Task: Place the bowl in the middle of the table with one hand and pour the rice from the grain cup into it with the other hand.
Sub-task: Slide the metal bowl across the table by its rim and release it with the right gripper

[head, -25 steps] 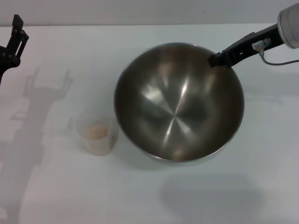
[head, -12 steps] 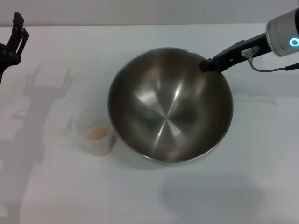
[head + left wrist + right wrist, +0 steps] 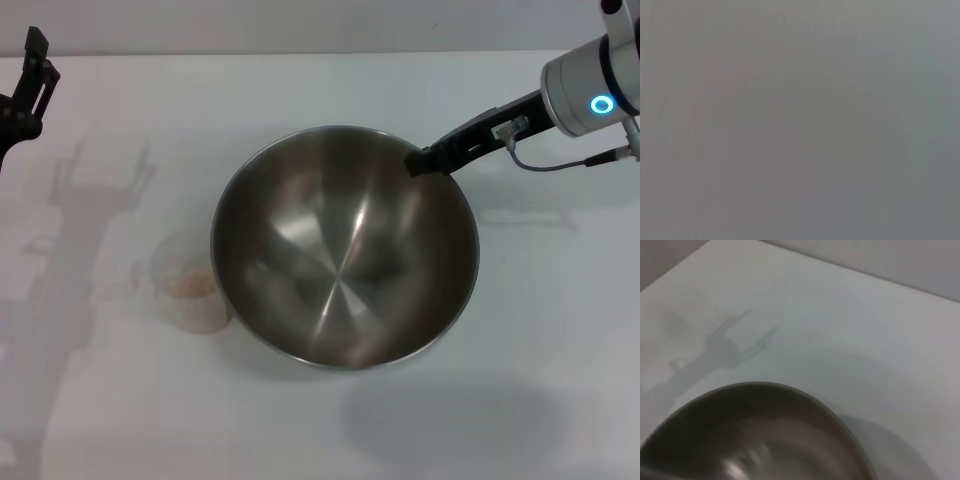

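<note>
stainless-steel round mixing bowl [image 3: 343,248], shiny grey inside, sits about mid-way across the plain white table [image 3: 520,400]. small clear plastic grain cup [image 3: 190,294] holding pale beige rice [image 3: 192,284] stands touching the bowl's left side. right gripper [image 3: 418,160] clamped on the bowl's far right rim. left gripper [image 3: 32,75] hangs at far left, well apart; it is open.

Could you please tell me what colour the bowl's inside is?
The bowl is shiny brushed steel grey inside, best in the head view.
</note>
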`<state>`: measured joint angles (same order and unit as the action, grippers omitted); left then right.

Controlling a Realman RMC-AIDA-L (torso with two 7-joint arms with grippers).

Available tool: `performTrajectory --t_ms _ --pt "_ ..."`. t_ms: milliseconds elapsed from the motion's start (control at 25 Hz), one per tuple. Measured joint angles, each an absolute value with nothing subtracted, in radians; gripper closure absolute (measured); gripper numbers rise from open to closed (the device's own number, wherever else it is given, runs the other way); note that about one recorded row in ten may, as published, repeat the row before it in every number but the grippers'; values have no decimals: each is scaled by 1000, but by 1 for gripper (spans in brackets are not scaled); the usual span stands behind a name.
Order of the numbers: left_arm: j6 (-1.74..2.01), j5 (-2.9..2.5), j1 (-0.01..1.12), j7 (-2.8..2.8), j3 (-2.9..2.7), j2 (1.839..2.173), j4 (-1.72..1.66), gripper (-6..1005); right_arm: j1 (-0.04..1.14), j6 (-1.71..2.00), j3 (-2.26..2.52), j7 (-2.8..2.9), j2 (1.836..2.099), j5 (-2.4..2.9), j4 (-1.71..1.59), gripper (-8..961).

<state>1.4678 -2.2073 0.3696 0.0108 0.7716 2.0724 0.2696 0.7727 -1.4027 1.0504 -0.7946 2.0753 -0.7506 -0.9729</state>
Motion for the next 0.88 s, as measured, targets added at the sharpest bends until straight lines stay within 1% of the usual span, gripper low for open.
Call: performTrajectory --t_ms 880 --pt "1473 -2207 370 11 767 2073 272 161 784 -1384 1057 -744 2076 -675 -956 860"
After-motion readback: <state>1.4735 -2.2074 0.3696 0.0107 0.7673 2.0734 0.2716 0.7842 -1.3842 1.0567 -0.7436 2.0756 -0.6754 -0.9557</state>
